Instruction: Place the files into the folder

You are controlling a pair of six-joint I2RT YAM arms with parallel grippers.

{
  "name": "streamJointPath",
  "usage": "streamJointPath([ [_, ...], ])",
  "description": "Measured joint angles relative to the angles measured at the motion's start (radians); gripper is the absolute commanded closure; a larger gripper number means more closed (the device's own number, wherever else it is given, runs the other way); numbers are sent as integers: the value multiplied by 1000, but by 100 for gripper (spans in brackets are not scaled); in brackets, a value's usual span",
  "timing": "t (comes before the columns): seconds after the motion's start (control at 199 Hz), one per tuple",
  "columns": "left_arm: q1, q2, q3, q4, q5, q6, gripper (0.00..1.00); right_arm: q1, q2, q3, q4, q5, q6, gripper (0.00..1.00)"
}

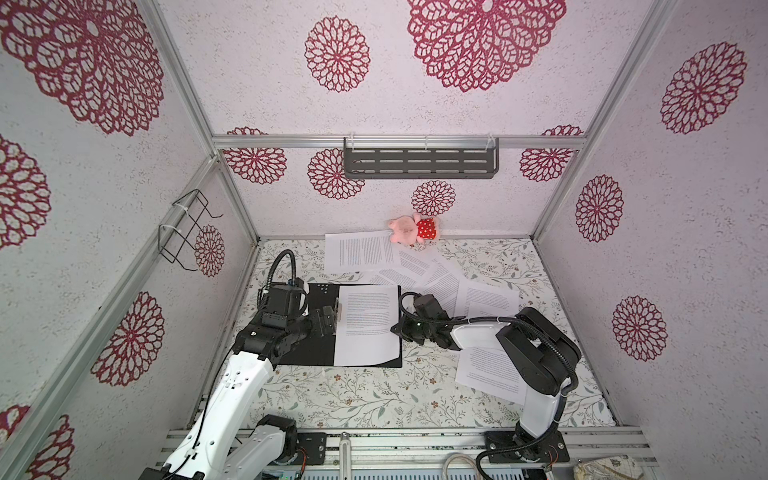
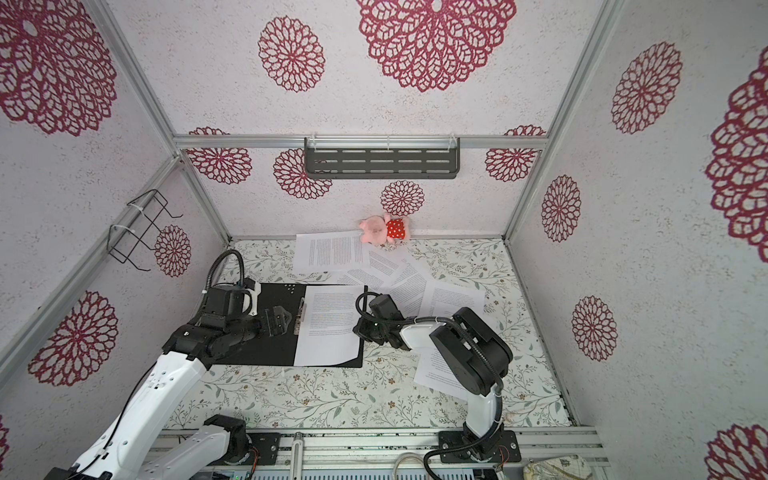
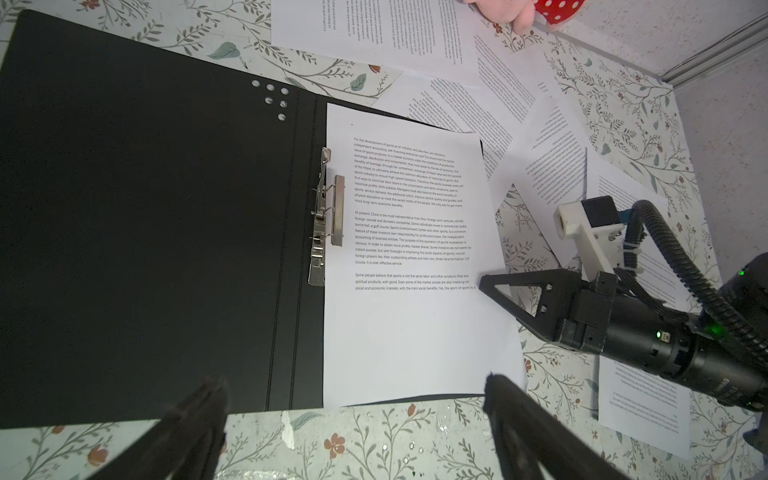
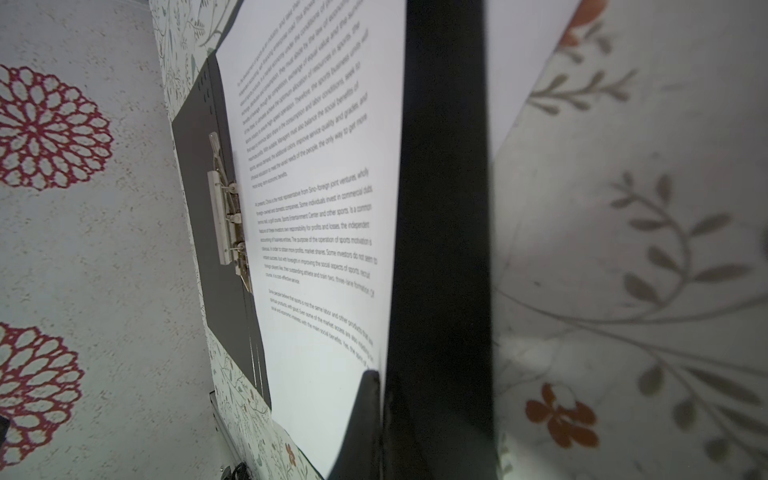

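Note:
The folder [image 1: 307,353] [image 2: 257,353] lies open on the table, black inside up [image 3: 145,228]. Its metal spine clip [image 3: 328,208] [image 4: 226,220] sits at the middle. One file [image 1: 365,328] [image 2: 328,328] [image 3: 415,324] lies flat on the folder's right half. My right gripper [image 1: 395,328] [image 2: 356,329] [image 3: 484,284] [image 4: 374,374] is shut on this file's right edge. My left gripper [image 1: 332,318] [image 2: 286,320] [image 3: 353,384] hovers open over the folder near the clip, holding nothing. More files [image 1: 361,251] [image 1: 486,303] lie loose behind and to the right.
A pink plush toy [image 1: 411,228] in a red dress rests on the back sheet by the wall. Another sheet [image 1: 486,370] lies under my right arm. A wire rack [image 1: 187,232] hangs on the left wall and a grey shelf [image 1: 419,162] on the back wall.

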Motion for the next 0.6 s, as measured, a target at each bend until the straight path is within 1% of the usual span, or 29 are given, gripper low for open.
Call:
streamJointPath([
  [0.602,0,0,0,0,1,0,1,10,0,0,15,0,25,100],
])
